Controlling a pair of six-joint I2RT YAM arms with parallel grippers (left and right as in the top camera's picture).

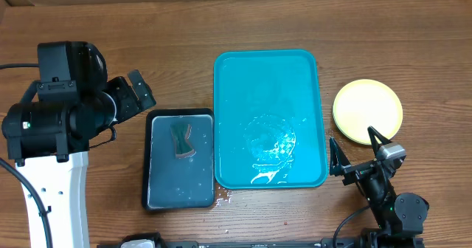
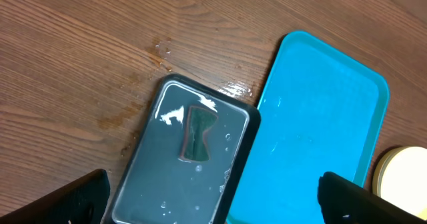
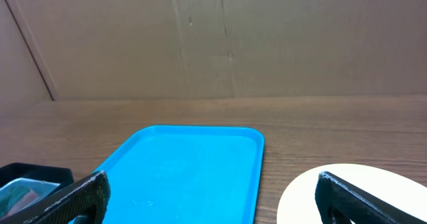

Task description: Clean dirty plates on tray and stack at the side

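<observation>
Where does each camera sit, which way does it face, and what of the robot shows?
Overhead: above the table, straight down on the tray, black tray, yellow plate; both arms show.
Left wrist: high, angled down at the sponge in the black tray; left gripper at the bottom corners.
Right wrist: low, level across the tray toward a cardboard wall; right gripper at the bottom corners.
All share the tray.

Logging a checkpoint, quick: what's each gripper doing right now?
Left gripper: open, holding nothing.
Right gripper: open, holding nothing.
</observation>
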